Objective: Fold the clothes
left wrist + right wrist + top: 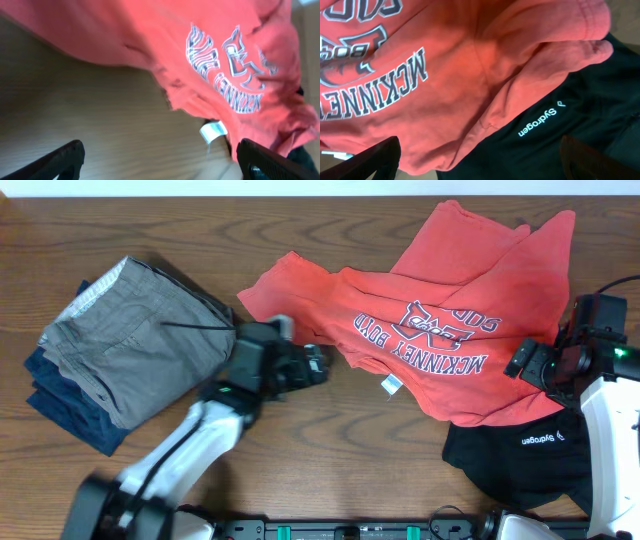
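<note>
A red T-shirt (440,310) with white lettering lies crumpled, face up, across the right half of the table; it also shows in the left wrist view (210,55) and the right wrist view (445,75). Its lower right edge overlaps a black garment (520,455) with a small white logo (540,122). My left gripper (318,367) is open and empty over bare wood just left of the shirt's hem, near its white tag (214,131). My right gripper (528,365) is open and empty above the shirt's right edge where it meets the black garment.
A stack of folded clothes sits at the left: grey-brown trousers (125,345) on top of dark blue garments (65,405). The wooden table (330,450) shows between the stack and the shirt. The table's front edge carries the arm bases.
</note>
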